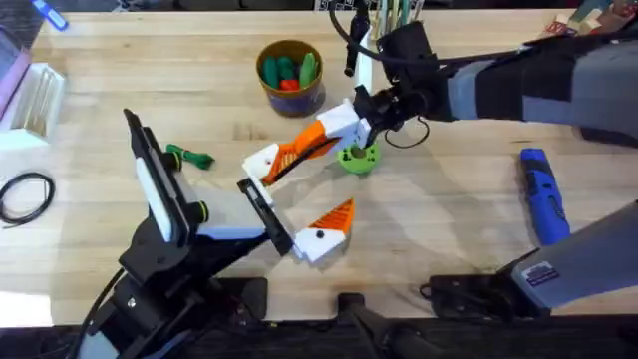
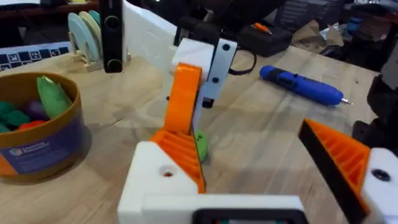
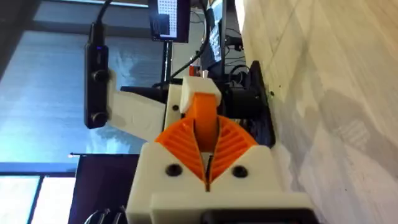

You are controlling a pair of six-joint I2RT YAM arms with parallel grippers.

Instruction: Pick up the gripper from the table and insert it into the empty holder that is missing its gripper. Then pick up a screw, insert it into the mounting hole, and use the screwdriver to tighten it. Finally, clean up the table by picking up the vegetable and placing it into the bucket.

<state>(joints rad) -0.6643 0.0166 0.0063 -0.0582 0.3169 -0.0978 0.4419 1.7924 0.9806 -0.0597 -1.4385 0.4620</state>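
Gripper wedge (image 3: pixel 205 121), pinched in the right gripper's (image 1: pixel 351 128) jaws, points at the white holder (image 1: pixel 261 160); left gripper's (image 1: pixel 329 227) jaws gape wide, steadying nothing.

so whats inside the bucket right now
The bucket holds stubby green toy vegetables and a red one; a purplish piece shows in the left wrist view. Anything beneath them is hidden.

Non-task items: flat bright-green ring-shaped disc (image 1: pixel 358 158) at table centre, coiled black cable (image 1: pixel 25 195) at the left edge — stubby toy vegetables (image 1: pixel 289 70) lie together.
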